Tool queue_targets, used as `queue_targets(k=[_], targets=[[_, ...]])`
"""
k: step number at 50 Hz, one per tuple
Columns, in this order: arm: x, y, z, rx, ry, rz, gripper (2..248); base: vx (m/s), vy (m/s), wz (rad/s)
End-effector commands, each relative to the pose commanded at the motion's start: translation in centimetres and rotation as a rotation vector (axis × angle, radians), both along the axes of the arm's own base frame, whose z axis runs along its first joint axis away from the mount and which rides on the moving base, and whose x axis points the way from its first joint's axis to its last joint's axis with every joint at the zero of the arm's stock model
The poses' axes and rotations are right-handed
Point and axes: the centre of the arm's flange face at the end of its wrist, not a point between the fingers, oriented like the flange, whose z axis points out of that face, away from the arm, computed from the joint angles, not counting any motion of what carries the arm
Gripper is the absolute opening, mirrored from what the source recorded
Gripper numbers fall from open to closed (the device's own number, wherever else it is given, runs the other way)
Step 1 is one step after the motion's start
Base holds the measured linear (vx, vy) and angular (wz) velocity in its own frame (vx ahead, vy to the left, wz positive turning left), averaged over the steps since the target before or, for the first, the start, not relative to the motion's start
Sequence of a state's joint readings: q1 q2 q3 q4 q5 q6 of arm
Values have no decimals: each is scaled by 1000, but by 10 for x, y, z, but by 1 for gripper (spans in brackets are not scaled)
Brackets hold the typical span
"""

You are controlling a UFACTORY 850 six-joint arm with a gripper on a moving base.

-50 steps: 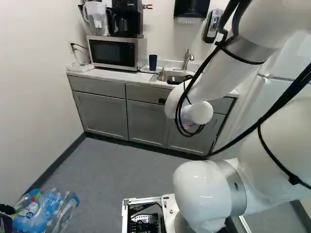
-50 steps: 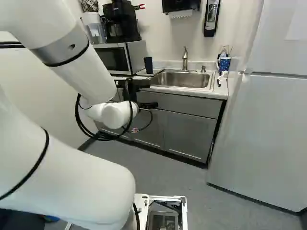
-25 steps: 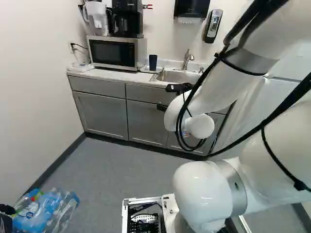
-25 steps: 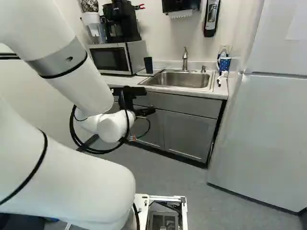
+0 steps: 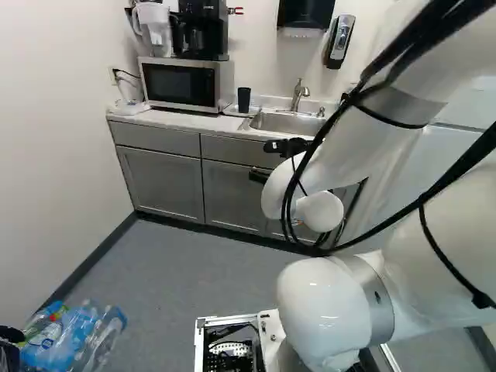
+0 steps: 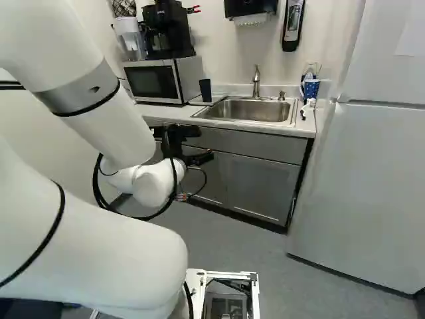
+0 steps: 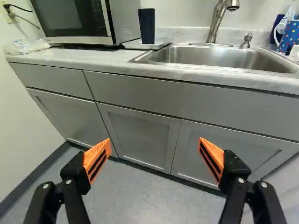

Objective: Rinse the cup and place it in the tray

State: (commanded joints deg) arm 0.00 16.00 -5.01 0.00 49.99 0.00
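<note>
My black gripper (image 6: pixel 180 143) hangs in front of the cabinets in the right base view, below the counter's edge. In the wrist view the gripper (image 7: pixel 155 141) is open, its two orange pads wide apart with nothing between them. The dark blue cup (image 7: pixel 146 26) stands upright on the counter, ahead of the fingers and out of their reach; its inside cannot be seen. Under it lies a thin white tray (image 7: pixel 161 42), between microwave and sink. The steel sink (image 6: pixel 255 109) is to the tray's right, with its faucet (image 6: pixel 256 81) behind the basin.
The microwave (image 5: pixel 180 84) stands left of the cup, with a coffee maker on top. A polka-dot cup (image 6: pixel 311 88) is beyond the sink, near the refrigerator (image 6: pixel 362 193). Gray cabinets (image 7: pixel 140 135) face the gripper. Plastic bottles (image 5: pixel 74 337) lie at the left base view's lower left.
The gripper has come down and back from the counter, toward the left in the right base view. The arm has bent slightly with it. Cup, tray and base have stayed in place.
</note>
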Motion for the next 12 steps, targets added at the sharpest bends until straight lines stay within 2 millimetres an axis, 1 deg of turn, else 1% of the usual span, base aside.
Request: queue_targets(k=[12], targets=[[0, 0, 0, 0, 0, 0, 247, 0, 0, 0]])
